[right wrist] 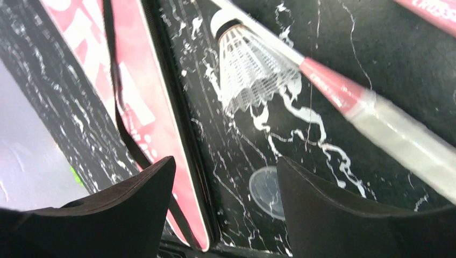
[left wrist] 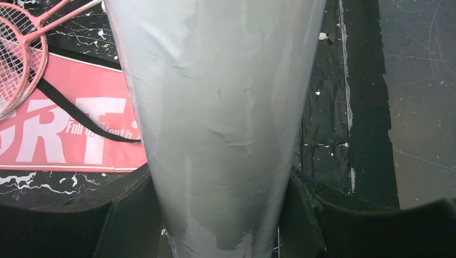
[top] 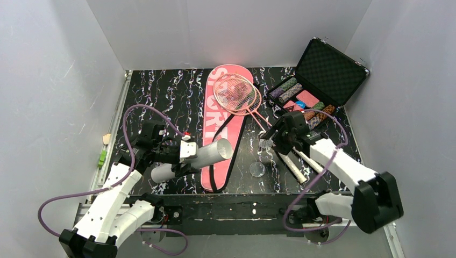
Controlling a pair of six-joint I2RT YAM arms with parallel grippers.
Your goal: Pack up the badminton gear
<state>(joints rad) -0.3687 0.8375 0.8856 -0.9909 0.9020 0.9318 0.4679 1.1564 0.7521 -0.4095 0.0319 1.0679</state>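
Just ahead of the right gripper (right wrist: pixel 226 183), its jaws wide and empty, lies a shuttlecock (right wrist: pixel 247 64); the left gripper (left wrist: pixel 220 215) clamps the white tube (left wrist: pixel 220 107)

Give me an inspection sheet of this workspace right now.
Surface: black marbled tabletop.
Job's things: white tube in left claw, its end over the pink bag; two rackets, heads on the bag's far end; shuttlecock on the tabletop beside a racket shaft.
Clutter: open poker chip case, far right; clear round lid.
Claws: left shut on tube; right claw open, empty.
Cables: purple loops off both arms.
Surroundings: white walls.
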